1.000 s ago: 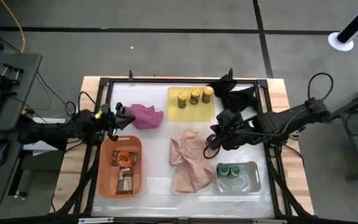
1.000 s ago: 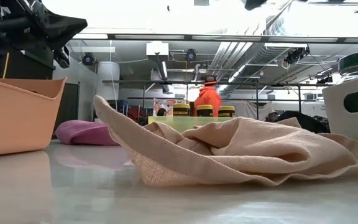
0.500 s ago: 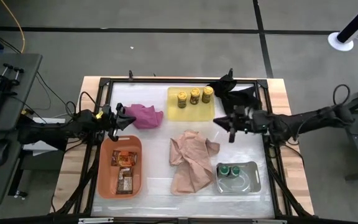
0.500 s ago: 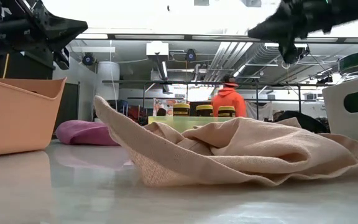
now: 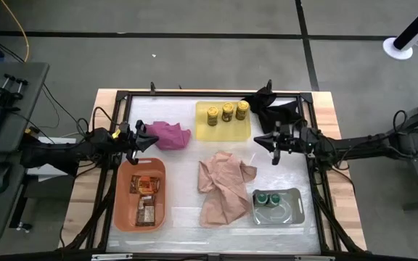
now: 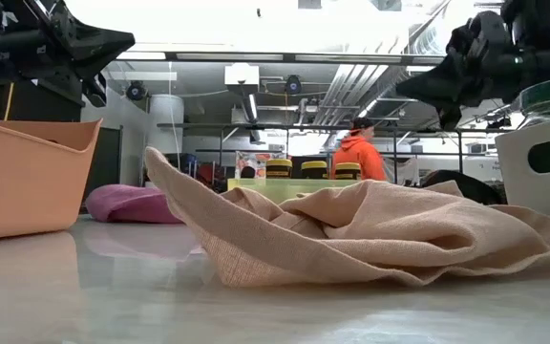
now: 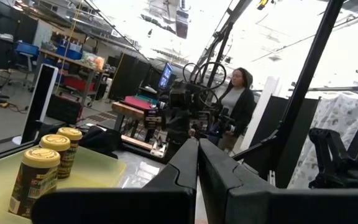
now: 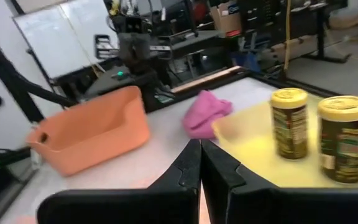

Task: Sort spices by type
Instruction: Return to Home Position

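Yellow-lidded jars (image 5: 227, 111) upright (long axis vertical), one row

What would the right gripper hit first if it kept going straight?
Probably the pink cloth: the right gripper, jaws shut, points across the table past the yellow tray's edge toward it. It hangs above the table, so it might clear the cloth and reach the left gripper.

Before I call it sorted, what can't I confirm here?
- Packets in the orange bin: too small to count from above; bin wall hides them in the low view.
- Green-lidded jars: labels too small from above; low view's edge cuts them off.
- Anything under the tan cloth: hidden in every view.
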Robot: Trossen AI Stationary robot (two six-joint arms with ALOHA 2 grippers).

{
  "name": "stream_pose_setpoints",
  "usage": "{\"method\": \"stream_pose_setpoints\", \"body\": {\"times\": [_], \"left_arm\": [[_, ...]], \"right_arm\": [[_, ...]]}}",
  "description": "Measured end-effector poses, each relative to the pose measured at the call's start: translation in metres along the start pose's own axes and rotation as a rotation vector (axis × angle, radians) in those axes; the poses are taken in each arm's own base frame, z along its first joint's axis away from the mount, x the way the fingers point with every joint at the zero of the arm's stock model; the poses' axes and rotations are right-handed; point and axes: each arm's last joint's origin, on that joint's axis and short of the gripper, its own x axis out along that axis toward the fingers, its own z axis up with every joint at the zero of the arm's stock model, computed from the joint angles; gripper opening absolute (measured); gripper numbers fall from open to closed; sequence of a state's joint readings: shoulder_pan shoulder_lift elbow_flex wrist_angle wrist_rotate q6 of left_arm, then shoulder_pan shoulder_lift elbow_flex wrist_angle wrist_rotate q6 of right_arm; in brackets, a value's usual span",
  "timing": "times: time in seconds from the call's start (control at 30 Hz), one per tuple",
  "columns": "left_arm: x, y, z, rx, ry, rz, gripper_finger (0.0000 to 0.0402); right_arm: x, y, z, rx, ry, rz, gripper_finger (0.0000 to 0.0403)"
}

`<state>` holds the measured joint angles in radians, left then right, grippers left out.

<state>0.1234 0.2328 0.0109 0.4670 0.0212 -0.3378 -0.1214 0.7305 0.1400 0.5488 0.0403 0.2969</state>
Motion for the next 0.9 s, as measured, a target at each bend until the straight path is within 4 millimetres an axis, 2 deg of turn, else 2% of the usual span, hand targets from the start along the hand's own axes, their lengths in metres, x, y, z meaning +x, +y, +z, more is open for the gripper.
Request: {"method": "stream_pose_setpoints", "body": {"times": [0.17,0.37,0.6,0.9], "left_arm": [[0.0,0.0,0.0001,0.0,-0.001,0.0,0.0001],[0.0,-0.0001,0.0002,0.0,-0.001,0.0,0.0001],[0.0,-0.0001,0.0002,0.0,-0.001,0.0,0.0001],[0.0,-0.0001,0.0002,0.0,-0.001,0.0,0.0001]], "right_arm": [[-0.0006,-0.0043,-0.0016,-0.027,0.006,-0.004,0.0],[-0.0006,-0.0041,-0.0015,0.029,0.008,0.007,0.0],[-0.0006,-0.0041,-0.0015,-0.055,0.008,0.007,0.0],[-0.0006,-0.004,-0.0034,-0.008,0.033,0.024,0.0]]}}
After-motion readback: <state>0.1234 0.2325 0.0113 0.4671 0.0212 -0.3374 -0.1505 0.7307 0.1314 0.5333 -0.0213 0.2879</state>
